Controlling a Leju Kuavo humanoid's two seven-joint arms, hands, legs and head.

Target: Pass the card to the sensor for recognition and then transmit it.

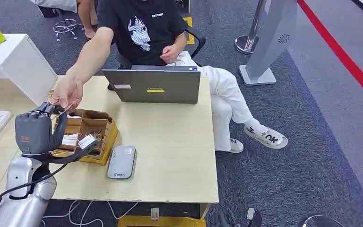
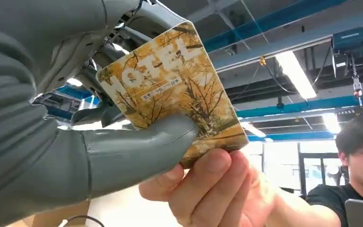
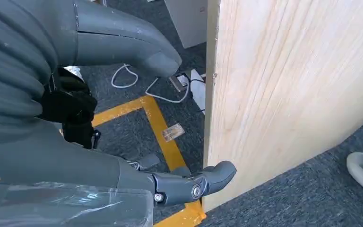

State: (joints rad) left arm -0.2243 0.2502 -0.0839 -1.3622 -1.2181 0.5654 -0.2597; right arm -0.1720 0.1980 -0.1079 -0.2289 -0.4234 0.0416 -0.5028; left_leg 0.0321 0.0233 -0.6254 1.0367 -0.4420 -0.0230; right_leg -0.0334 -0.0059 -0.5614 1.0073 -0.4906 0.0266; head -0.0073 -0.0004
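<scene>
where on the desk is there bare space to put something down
Bare wood lies right of the grey card reader, between the grey laptop and the wooden table's front edge. It is crowded at the cardboard box, where the left hand meets the person's hand.

The robot's left arm (image 1: pixel 23 194) is shiny silver and round, like a smooth metal tube with fat joints. A thin black cable (image 1: pixel 38 182) runs along it up toward the wrist. The left hand (image 1: pixel 38 132) is dark grey, with a small orange mark on its back. Up close, its cover (image 2: pixel 9 118) is grey with ribs like little ridges, and its thumb (image 2: pixel 137 151) is thick, grey and smooth. The right hand (image 3: pixel 137 142) is grey too, with a ribbed cover, black parts in the middle, and small round screws (image 3: pixel 196 190) on one of its dark fingers (image 3: pixel 203 182).
</scene>
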